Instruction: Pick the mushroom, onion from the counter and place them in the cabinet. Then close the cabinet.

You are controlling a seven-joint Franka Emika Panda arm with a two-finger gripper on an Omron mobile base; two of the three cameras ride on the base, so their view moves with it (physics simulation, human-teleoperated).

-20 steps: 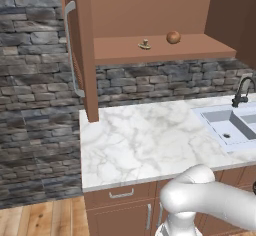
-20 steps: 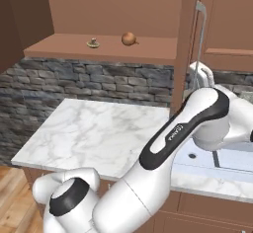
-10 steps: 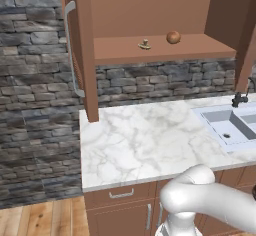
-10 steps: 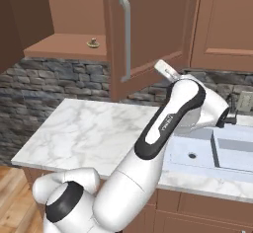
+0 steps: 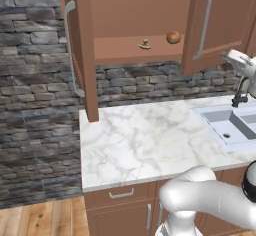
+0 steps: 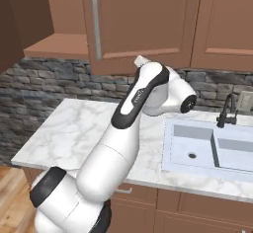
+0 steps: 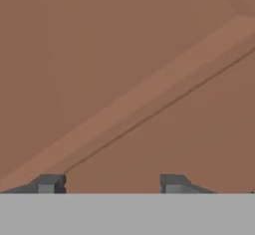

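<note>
Mushroom [image 5: 144, 44] sits on the shelf inside the cabinet [image 5: 130, 55], and the onion [image 5: 173, 37] sits on the same shelf, near it and nearer the sink side; the cabinet's door [image 6: 141, 24] on that side is swung partway across the front, and the other door [image 5: 77, 50] stands wide open; the gripper [image 7: 110, 184] is right up against brown wood, its two fingertips spread apart with nothing between them; below the cabinet lies the counter [image 5: 150, 140], with a sink [image 5: 227, 125] and a dark tap [image 5: 240, 92].
</note>
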